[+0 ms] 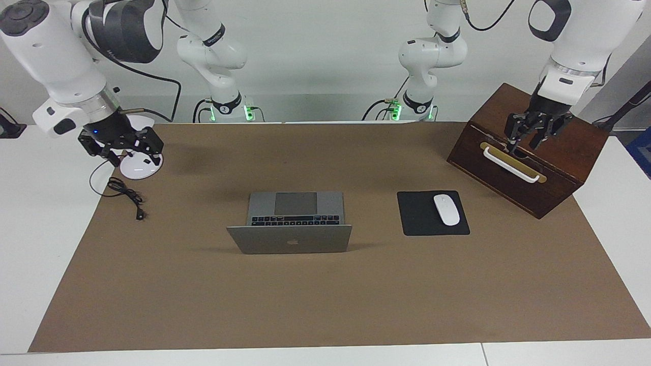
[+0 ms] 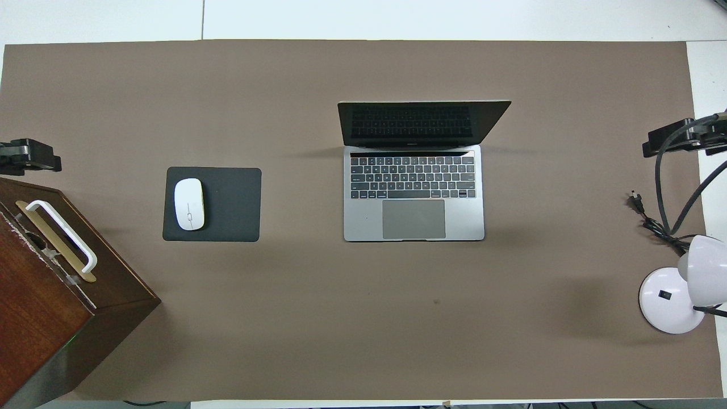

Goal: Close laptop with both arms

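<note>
So nothing's really been done on this one yet, as far as I can judge. Starting closest to the robots: the right gripper (image 1: pixel 122 147) hangs beyond the white desk lamp (image 1: pixel 137 166) at the right arm's end of the table, with the lamp's black cable (image 1: pixel 127 195) trailing off beside it. Its fingers look spread, holding nothing. The left gripper (image 1: pixel 531 133) is up just beyond the wooden drawer box (image 1: pixel 534 168) at the left arm's end, clear of the white handle (image 1: pixel 511 163), and its fingers look parted and empty too.

A bit farther out, in the middle of the brown table mat (image 1: pixel 325 305), sits the laptop (image 1: pixel 292 223). It's fully open: the keyboard and trackpad face the robots and the lid stands up at the edge farthest from them, leaning slightly back, screen dark. Beside it toward the left arm's end is the black mouse pad (image 1: pixel 432 213) with the white mouse (image 1: pixel 446 209) on it.

Both grippers are well apart from the laptop, so my read is the whole job is still ahead: both arms need to swing in to the lid, get on its top edge and fold it down onto the keyboard.
</note>
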Available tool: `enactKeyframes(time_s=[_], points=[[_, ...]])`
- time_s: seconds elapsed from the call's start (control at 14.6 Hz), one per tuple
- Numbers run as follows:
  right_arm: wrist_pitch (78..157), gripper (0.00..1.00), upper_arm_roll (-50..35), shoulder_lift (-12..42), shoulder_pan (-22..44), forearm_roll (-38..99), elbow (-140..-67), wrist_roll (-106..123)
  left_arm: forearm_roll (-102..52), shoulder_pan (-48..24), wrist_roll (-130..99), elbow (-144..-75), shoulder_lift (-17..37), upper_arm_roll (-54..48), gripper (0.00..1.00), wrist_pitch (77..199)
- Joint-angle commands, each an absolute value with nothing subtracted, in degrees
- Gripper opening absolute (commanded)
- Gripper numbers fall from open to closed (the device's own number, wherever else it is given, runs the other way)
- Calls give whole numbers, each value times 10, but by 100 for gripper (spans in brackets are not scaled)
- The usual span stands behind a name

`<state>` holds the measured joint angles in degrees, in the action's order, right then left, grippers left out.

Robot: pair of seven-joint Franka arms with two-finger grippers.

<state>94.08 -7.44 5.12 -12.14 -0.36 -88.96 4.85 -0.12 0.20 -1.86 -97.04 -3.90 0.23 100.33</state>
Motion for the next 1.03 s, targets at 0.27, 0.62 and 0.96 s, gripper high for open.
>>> enactKeyframes(time_s=[0.27, 0.62, 0.96], points=[[959, 100, -76, 33, -131, 0, -915, 56, -6, 1, -24, -991, -53, 4, 0, 1035], [985, 100, -76, 36, -132, 0, -913, 59, -9, 1, -14, -998, -54, 4, 0, 1055], [1034, 97, -76, 55, -133, 1, -895, 59, -9, -13, -4, -1043, -68, -3, 0, 1105]])
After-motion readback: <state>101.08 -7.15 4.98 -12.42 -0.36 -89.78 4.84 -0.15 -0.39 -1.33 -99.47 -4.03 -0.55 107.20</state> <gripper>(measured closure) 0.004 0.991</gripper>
